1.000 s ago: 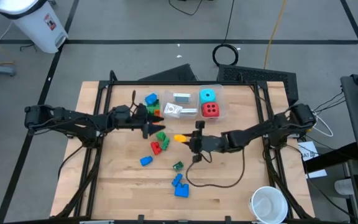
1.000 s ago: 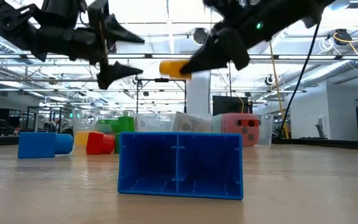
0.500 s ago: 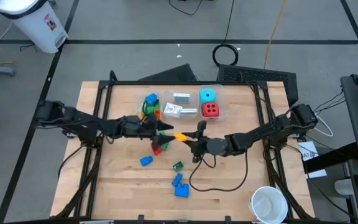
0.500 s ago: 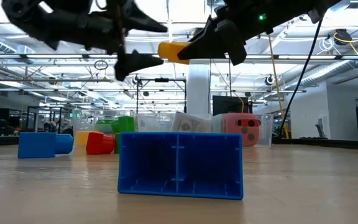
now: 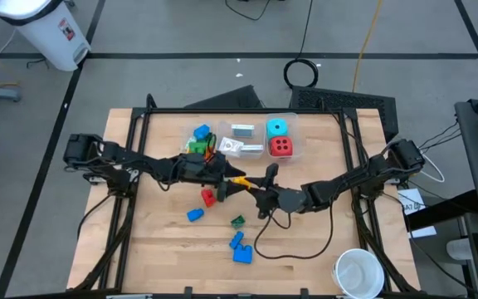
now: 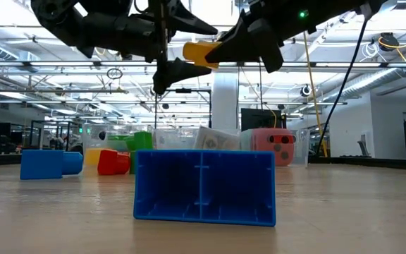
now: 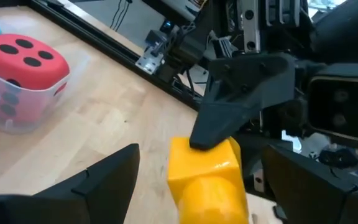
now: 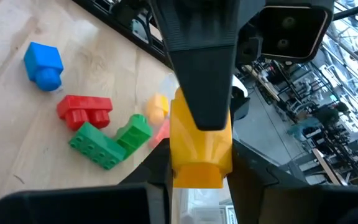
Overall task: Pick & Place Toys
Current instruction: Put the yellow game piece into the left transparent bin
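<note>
Left wrist view: left gripper (image 7: pixel 191 186) spread around yellow brick (image 7: pixel 207 180), right gripper (image 5: pixel 246 184) clamping it.

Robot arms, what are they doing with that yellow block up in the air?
The right gripper holds a yellow brick above the table, fingers shut on it. The left gripper is open, its fingers on either side of the brick, so it looks like a hand-over between the arms. Two dice and some cards sit in clear bins at the table's far edge. Other bricks lie loose on the wood.
</note>
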